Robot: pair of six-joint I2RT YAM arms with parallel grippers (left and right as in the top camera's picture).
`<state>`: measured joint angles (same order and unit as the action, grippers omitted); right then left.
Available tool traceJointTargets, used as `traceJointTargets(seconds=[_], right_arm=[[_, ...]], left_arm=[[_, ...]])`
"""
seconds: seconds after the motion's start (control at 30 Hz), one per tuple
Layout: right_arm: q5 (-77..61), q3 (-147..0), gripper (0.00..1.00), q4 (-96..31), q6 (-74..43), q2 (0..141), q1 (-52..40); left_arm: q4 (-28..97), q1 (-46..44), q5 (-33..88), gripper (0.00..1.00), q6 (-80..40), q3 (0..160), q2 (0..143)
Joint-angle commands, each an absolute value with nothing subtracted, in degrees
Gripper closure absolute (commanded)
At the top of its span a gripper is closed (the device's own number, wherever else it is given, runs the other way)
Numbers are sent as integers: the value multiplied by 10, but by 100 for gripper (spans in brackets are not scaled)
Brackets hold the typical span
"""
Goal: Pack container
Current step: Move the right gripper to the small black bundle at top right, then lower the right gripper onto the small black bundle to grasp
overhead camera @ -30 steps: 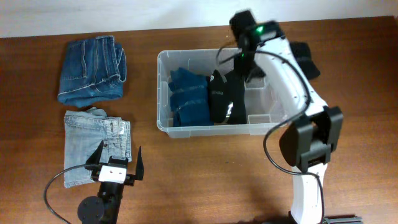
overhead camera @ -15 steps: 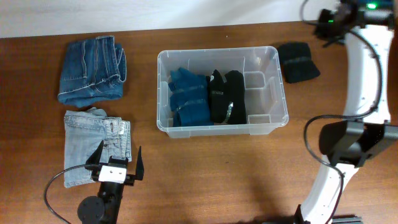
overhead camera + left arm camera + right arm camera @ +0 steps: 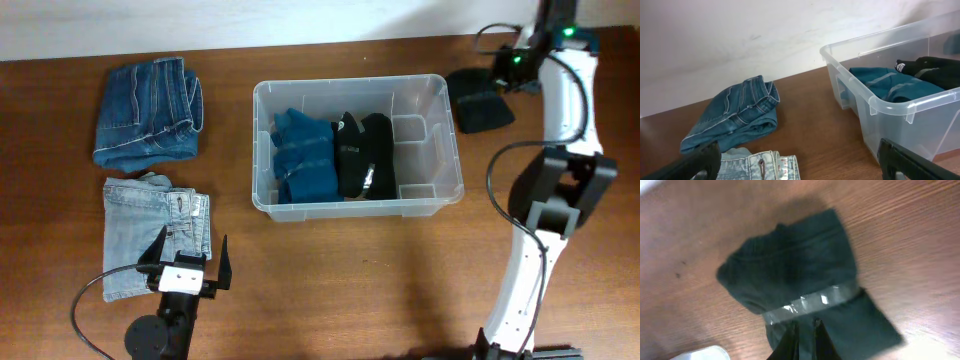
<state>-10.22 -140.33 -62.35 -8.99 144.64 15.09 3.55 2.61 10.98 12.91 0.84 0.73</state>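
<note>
**A:** Clear container [image 3: 350, 82], with a teal bundle [image 3: 303, 155] and a black bundle [image 3: 362, 155]!

**B:** Dark blue jeans [image 3: 148, 112], pale blue jeans [image 3: 150, 230], brown wood-grain surface [image 3: 330, 290]. The black cloth [image 3: 795, 265] has a silvery band [image 3: 810, 301].

Container [image 3: 352, 206]: clear plastic, smooth, rim catching light glossily. Table [image 3: 330, 290]: brown wood, grain showing, giving off a low sheen. Dark jeans [image 3: 148, 112] and pale jeans [image 3: 150, 230]: denim, matt, seams standing rough. Teal cloth [image 3: 302, 155] and black cloth [image 3: 362, 155] in the bin: soft, matt. Black bundle [image 3: 800, 265]: matt fabric, wearing a shiny band [image 3: 810, 302].
</note>
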Motion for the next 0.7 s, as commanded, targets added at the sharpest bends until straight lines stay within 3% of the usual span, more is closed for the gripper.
traceJointTargets(seconds=[0.0, 0.67], right_arm=[[-112, -1400, 96, -615, -83, 1469, 135], [-12, -1381, 96, -675, -25, 1494, 135]], left_arm=[[36, 27, 116, 1, 138, 5, 3], [36, 27, 116, 1, 138, 5, 3]])
